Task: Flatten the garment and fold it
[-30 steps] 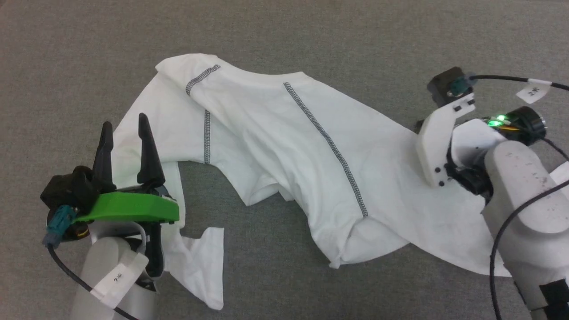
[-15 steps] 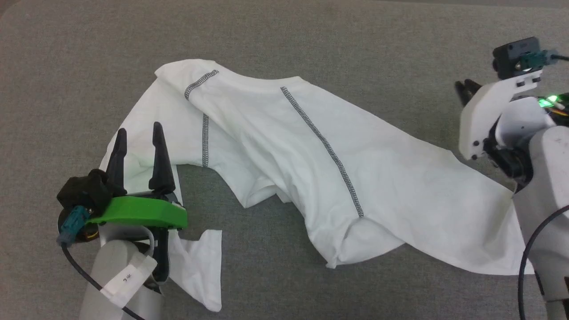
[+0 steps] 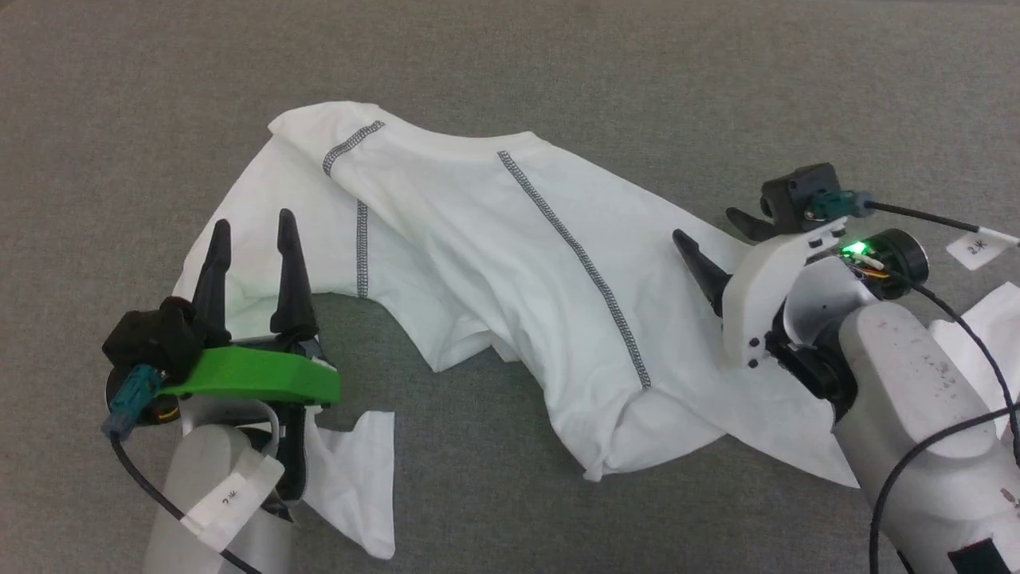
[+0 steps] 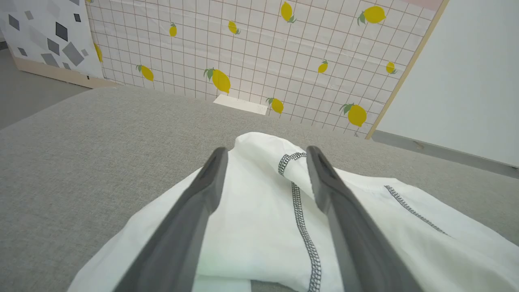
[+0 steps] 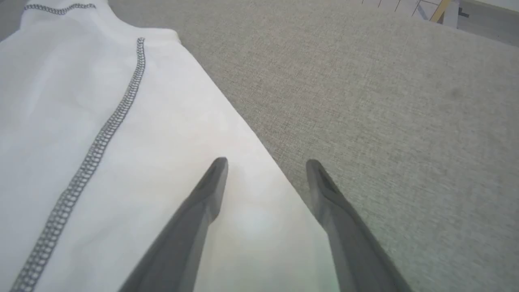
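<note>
The garment (image 3: 494,263), a thin white shirt with dark zigzag seams, lies crumpled across the grey surface, one sleeve trailing down at the lower left (image 3: 358,478). My left gripper (image 3: 252,227) hovers open over that sleeve's upper part; in the left wrist view its fingers (image 4: 266,150) straddle white cloth (image 4: 259,219) and a seam. My right gripper (image 3: 705,225) is open above the garment's right part. In the right wrist view its fingers (image 5: 266,161) straddle the cloth's edge (image 5: 162,162), with nothing held. The right arm covers some of the cloth.
The grey fabric surface (image 3: 558,64) stretches all around the shirt. Beyond its far edge, the left wrist view shows a lemon-patterned tiled panel (image 4: 284,48) and a plain white wall (image 4: 466,81). Cables hang from both wrists.
My right gripper has gone from shut to open. The right arm swung up and to the right, then came back down over the cloth. The left arm has barely moved.
</note>
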